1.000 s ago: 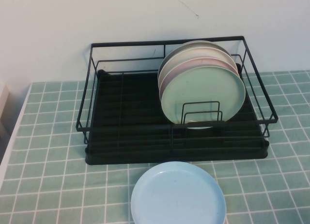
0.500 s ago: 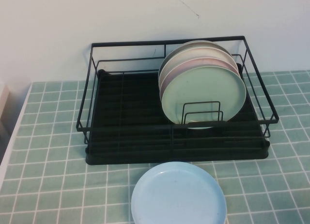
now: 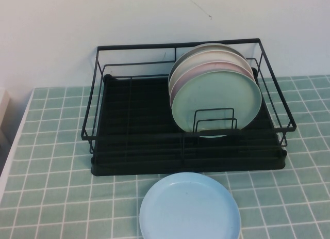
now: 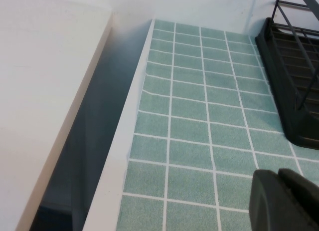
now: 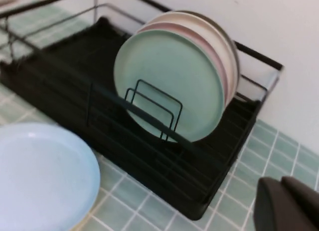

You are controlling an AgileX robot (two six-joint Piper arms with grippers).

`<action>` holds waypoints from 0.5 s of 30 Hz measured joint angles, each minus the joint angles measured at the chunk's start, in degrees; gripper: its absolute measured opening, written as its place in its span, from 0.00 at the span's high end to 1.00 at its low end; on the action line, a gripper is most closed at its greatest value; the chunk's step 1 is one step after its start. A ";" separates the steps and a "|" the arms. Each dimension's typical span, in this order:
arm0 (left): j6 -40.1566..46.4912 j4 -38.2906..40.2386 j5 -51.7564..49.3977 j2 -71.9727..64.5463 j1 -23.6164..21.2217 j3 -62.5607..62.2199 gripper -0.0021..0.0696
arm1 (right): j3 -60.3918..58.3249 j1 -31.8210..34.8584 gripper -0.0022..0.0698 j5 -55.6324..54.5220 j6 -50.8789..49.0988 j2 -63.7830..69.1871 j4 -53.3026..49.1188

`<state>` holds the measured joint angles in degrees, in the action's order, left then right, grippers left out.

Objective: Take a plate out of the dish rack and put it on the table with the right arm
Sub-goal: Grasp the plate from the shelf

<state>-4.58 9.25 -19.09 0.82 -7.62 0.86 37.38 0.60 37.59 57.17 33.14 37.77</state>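
**Mint plate waiting in the rack, right gripper closed and off to the side**

The plate (image 3: pixel 216 100) is standing on edge at the front of a stack in the right half of the rack (image 3: pixel 129 138), leaning behind the short wire dividers (image 3: pixel 215 120), with a pink plate (image 3: pixel 206 70) and paler ones pressing close behind it. A blue plate (image 3: pixel 190 207) is lying flat on the table (image 3: pixel 51 146) at the bottom centre of the high view, just in front of the rack.

The right gripper (image 5: pixel 288 205) is showing only at the lower right of its wrist view, fingers pressed together and holding nothing, hovering well apart from the plate. The left gripper (image 4: pixel 285 200) is sitting at the lower right of its own view over bare tiles; whether its fingers are spread I cannot tell.

Risks, as I judge them: the fingers are needing to open before reaching in, or they will be knocking the stack. The rim is sitting tight against the pink plate, so a finger could be catching two plates. Lifting could be snagging on the dividers or front rail, and the blue plate is crowding the nearest landing spot.
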 joint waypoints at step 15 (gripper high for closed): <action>0.00 0.00 0.00 0.00 0.00 0.00 0.98 | 43.59 -9.94 0.97 24.58 24.96 52.23 -2.38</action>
<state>-4.58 9.25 -19.09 0.82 -7.62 0.86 80.97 -9.34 62.18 82.13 85.37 35.39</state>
